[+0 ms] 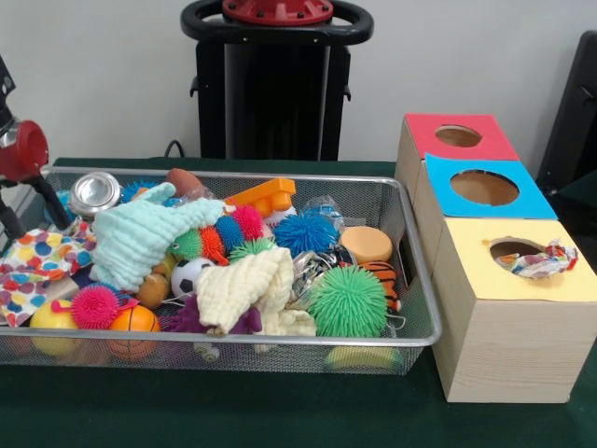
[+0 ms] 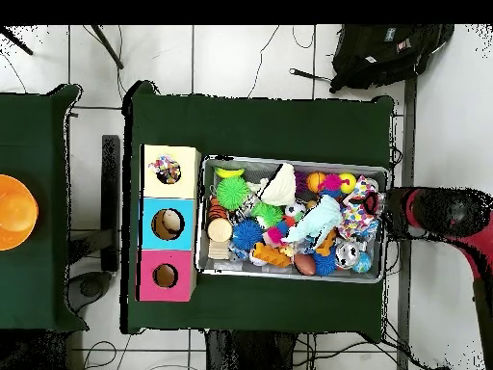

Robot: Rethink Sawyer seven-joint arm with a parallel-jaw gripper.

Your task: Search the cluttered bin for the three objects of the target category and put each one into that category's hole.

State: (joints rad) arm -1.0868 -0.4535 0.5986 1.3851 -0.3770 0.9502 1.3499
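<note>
A polka-dot cloth (image 1: 539, 259) is seen stuffed partly into the yellow box's hole (image 1: 513, 248), near the desk's front right corner in the front view, so one delivery is judged nearly done. More dotted cloth (image 1: 35, 265) lies at the wire bin's (image 1: 424, 280) left end, beneath the arm (image 1: 20, 149). The fingers are open.

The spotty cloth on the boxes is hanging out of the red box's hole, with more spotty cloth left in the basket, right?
Not quite: the spotty cloth hangs out of the hole in the yellow-topped box, not the red one, as the front view shows. More spotty cloth does still lie in the basket.
</note>
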